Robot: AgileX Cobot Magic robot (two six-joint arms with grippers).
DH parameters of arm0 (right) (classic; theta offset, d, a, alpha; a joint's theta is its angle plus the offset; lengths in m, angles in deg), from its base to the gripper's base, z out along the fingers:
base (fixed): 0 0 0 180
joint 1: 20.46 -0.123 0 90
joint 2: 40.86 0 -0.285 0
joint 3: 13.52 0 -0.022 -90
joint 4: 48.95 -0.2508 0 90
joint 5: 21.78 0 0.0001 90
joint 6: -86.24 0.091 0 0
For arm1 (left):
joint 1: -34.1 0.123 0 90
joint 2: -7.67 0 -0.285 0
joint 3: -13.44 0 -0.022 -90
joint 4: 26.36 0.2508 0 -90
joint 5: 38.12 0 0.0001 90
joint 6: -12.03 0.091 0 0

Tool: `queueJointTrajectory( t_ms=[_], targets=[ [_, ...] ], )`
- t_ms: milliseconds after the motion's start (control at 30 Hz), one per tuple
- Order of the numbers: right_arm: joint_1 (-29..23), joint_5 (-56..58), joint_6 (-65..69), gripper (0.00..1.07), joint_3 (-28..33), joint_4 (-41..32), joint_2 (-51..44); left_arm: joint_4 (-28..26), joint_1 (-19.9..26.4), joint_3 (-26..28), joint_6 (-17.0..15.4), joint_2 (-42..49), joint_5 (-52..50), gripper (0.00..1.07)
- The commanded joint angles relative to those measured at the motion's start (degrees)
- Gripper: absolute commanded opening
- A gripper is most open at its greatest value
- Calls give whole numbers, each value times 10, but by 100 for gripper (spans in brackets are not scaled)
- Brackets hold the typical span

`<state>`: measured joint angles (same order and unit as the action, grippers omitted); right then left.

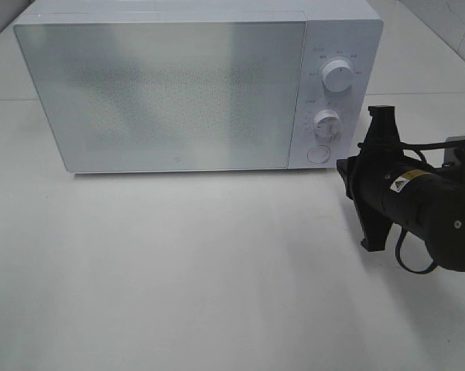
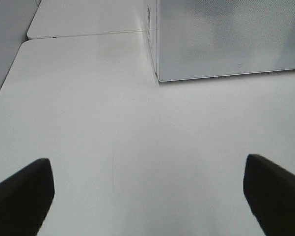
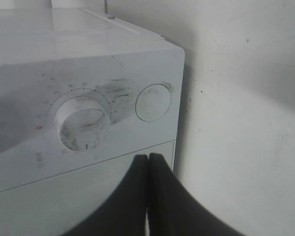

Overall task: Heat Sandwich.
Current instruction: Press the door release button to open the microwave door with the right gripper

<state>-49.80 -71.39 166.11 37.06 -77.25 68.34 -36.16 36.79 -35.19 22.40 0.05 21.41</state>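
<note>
Microwave (image 1: 162,85) stands on white table (image 1: 178,270), door shut, frosted front panel opaque.

Sandwich: not visible in any view; cannot tell where it is.

Microwave control strip, right of the door: upper knob (image 1: 338,78), lower knob (image 1: 326,122), round button (image 1: 318,154) lowest.

Right gripper (image 3: 148,160): jaws pressed together, nothing between them. Tips sit close in front of the microwave's control strip, near the round button and the door's edge. Contact with the microwave: cannot tell. In the high view the right arm reaches toward the microwave's lower right corner.

Left gripper (image 2: 147,162): jaws spread wide, holding nothing, over bare table in front of the microwave's left front corner, well clear of it.
</note>
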Motion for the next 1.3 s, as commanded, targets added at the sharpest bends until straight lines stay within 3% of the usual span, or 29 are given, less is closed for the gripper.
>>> queueJointTrajectory(
  t_ms=[33, 400, 667, 1033, 1300],
  targets=[
    [15, 7, 2, 0, -23, 29, 22, -2, -6, -1, -3, 14, -2, 103],
    [20, 8, 13, 0, -97, 42, 98, -2, -6, -1, -3, 14, -2, 103],
    [59, 10, 7, 0, -154, 56, 147, -2, -6, -1, -3, 14, -2, 103],
    [66, 23, 14, 0, -186, 66, 176, -2, -6, -1, -3, 14, -2, 103],
    [66, -49, 11, 0, -190, 54, 178, -2, -6, -1, -3, 14, -2, 103]
  ],
)
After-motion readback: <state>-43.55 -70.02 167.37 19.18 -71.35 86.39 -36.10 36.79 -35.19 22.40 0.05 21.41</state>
